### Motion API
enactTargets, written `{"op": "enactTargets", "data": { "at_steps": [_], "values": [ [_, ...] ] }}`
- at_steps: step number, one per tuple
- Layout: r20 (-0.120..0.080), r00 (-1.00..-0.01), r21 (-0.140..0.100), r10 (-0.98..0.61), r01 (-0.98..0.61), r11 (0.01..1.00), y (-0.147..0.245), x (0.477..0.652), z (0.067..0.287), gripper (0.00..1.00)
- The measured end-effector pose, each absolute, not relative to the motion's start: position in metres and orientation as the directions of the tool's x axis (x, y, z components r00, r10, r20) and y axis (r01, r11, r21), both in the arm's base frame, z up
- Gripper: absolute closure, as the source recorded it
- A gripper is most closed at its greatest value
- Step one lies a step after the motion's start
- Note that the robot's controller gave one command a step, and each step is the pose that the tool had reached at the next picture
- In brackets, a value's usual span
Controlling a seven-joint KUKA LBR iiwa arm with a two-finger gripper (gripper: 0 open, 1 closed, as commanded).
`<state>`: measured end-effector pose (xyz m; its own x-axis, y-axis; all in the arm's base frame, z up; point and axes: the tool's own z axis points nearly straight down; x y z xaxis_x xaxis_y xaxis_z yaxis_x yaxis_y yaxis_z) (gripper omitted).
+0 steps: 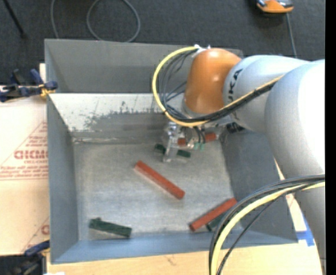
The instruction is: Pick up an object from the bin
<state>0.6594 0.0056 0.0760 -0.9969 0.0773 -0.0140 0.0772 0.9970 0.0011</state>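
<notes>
At upper centre of the bin (62, 171), the tool (172, 146) sits over a dark green stick (161, 149) lying left-right; I cannot tell the tool's state.

Bin (99, 179): red bar (159, 180), prob green bar (109, 228)

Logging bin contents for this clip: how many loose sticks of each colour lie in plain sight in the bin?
Red sticks: 3
Green sticks: 3, one of them right at the claw
Total: 6 in plain sight
</notes>
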Motion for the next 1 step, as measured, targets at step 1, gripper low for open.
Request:
{"op": "enactTargets", "data": {
  "at_steps": [1],
  "values": [
    [-0.012, -0.991, -0.005, -0.133, -0.133, 0.991, -0.0444, 0.6368, 0.2206, 1.0]
  ]
}}
